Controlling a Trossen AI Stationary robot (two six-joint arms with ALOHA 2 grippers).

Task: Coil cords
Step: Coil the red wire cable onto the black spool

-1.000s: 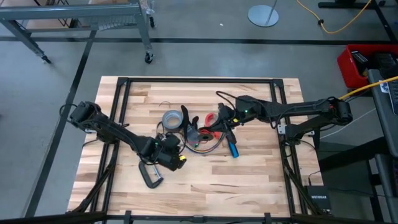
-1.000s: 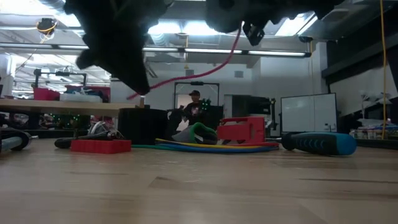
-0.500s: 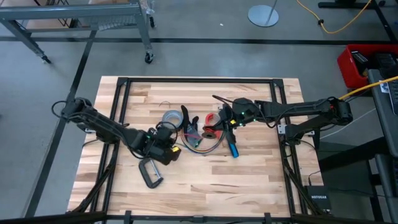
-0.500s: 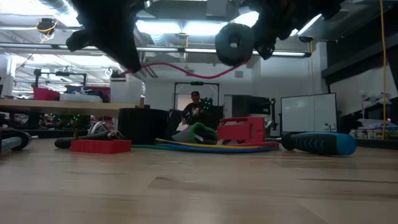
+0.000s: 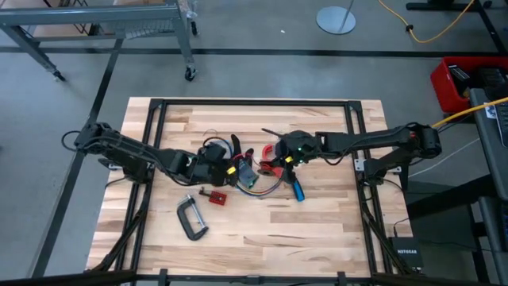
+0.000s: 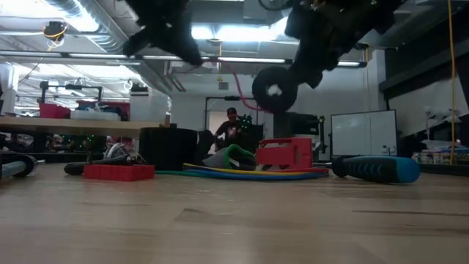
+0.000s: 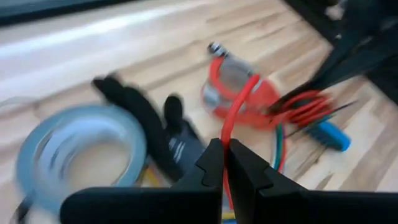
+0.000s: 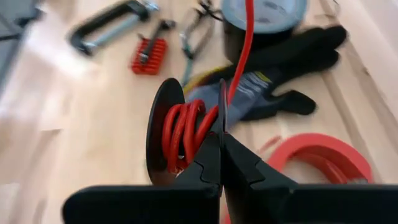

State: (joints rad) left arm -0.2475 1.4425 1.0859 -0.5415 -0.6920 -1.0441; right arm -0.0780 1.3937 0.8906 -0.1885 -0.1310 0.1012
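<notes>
The red cord [image 8: 244,43] is held up over the table's middle, left gripper [image 7: 224,149] on the free end, right gripper [image 8: 219,134] on the black spool's rim beside its wound loops; too much pull could probably unwind them; sagging slack might snag the grey tape roll [image 5: 217,151] or glove [image 8: 292,59].
</notes>
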